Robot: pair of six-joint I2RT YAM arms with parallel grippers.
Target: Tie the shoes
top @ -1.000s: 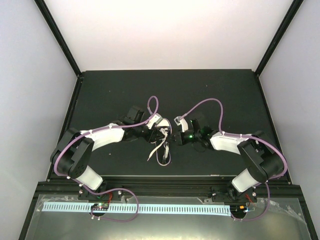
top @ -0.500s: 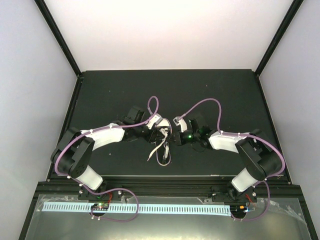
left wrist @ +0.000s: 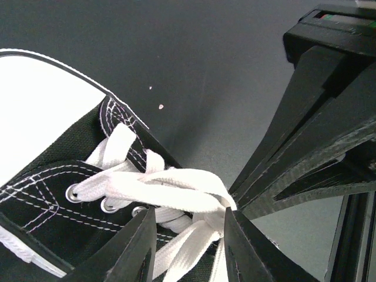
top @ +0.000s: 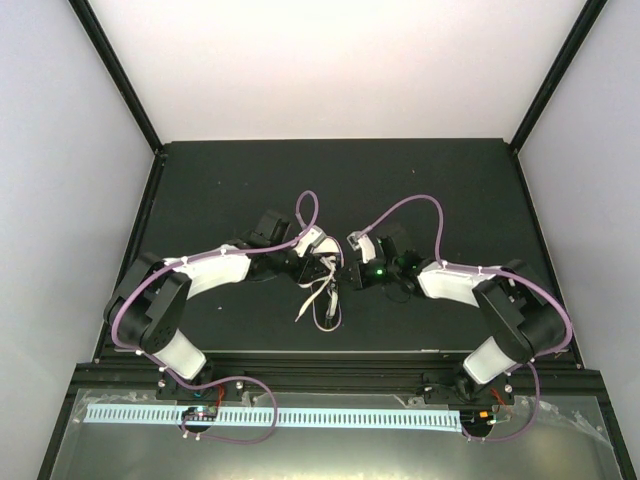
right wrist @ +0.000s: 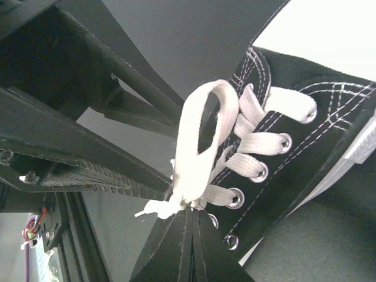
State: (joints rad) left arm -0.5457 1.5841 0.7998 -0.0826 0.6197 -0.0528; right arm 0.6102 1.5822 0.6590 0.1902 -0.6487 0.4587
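The small black sneaker (top: 326, 300) lies at the table's middle front, its white laces (top: 312, 300) trailing left. My left gripper (top: 318, 264) hangs over its top. In the left wrist view the left gripper (left wrist: 188, 238) is open, its jaws straddling loose lace strands (left wrist: 176, 191) above the black canvas (left wrist: 47, 200) without clamping them. My right gripper (top: 346, 274) comes in from the right. In the right wrist view the right gripper (right wrist: 192, 214) is shut on the base of a white lace loop (right wrist: 202, 135) beside the eyelets (right wrist: 258, 171). Its fingers (left wrist: 294, 147) also show in the left wrist view.
The dark table (top: 440, 190) is ringed by a black frame and white walls. Purple cables (top: 305, 210) arch over both wrists. A metal rail (top: 300, 415) runs along the near edge below the arm bases.
Both grippers have stayed nearly still over the shoe. The right gripper's hold on the lace loop is unchanged.
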